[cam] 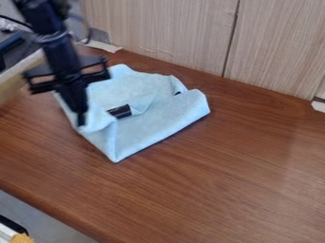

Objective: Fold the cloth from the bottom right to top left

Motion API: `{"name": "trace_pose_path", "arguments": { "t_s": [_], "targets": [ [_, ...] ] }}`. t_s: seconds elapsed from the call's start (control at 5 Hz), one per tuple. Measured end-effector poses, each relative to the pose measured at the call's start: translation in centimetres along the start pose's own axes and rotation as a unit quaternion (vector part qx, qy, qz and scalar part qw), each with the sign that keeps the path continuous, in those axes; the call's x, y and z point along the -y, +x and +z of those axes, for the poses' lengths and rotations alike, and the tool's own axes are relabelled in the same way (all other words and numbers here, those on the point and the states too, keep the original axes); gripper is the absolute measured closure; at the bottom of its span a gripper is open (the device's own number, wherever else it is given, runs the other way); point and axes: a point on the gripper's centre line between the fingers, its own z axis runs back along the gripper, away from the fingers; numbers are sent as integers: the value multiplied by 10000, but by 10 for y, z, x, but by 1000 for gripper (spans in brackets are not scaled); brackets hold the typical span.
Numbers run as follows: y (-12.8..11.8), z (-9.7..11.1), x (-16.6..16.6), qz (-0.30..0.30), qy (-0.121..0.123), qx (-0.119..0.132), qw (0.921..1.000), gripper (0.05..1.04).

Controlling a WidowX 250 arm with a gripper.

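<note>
Lying on the glossy brown wooden table (222, 190), left of the middle, is the light-blue, partly folded soft cloth (149, 128). At its left part is the black robot gripper (81, 121); open or closed, I cannot tell.

Matt blue cloth (158, 127); glossy wood tabletop (209, 175).

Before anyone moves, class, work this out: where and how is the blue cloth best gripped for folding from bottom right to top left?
Probably at the rounded right end of the cloth, coming down from above and from the lower right. That end seems to bulge off the table in a loose fold, which should give something to pinch.
</note>
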Motion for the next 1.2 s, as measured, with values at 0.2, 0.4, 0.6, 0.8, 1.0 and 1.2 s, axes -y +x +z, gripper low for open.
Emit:
{"name": "trace_pose_path", "arguments": {
  "t_s": [0.2, 0.4, 0.6, 0.8, 1.0, 1.2],
  "targets": [
    [2, -12, 28, -35, 96, -82, 9999, 1024],
    [7, -27, 51, -75, 214, -78, 9997, 1024],
    [10, -40, 66, -57, 282, -36, 9996, 1024],
    [13, -53, 75, -85, 316, 33, 9995, 1024],
    [20, -65, 76, -18, 380, 91, 9992, 1024],
    [22, -72, 77, -14, 454, 122, 9989, 1001]
  ]
}}
